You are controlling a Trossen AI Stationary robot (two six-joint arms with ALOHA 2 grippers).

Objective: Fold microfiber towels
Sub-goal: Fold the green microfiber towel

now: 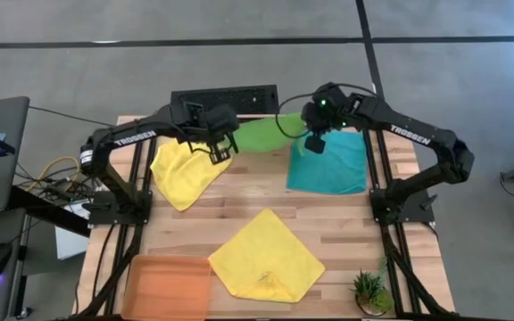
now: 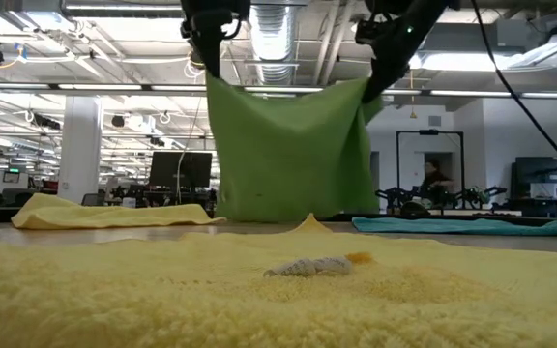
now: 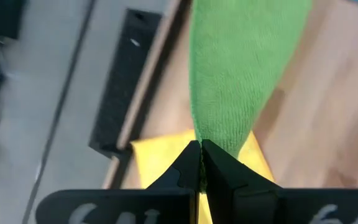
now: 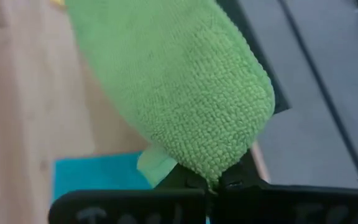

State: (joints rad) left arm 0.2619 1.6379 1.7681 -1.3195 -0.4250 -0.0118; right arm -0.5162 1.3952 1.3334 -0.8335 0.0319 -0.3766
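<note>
My left gripper (image 3: 199,163) is pinched tight on one top corner of the lime green towel (image 2: 288,150), and my right gripper (image 4: 215,182) is clamped just as narrow on the other, so the cloth hangs like a sheet above the table's far edge, its hem just off the wood (image 1: 239,201). To fold it well, I judge I should keep both corners level and taut, then lay it down evenly on bare wood between the yellow towel (image 1: 184,171) and the teal towel (image 1: 328,165).
</note>
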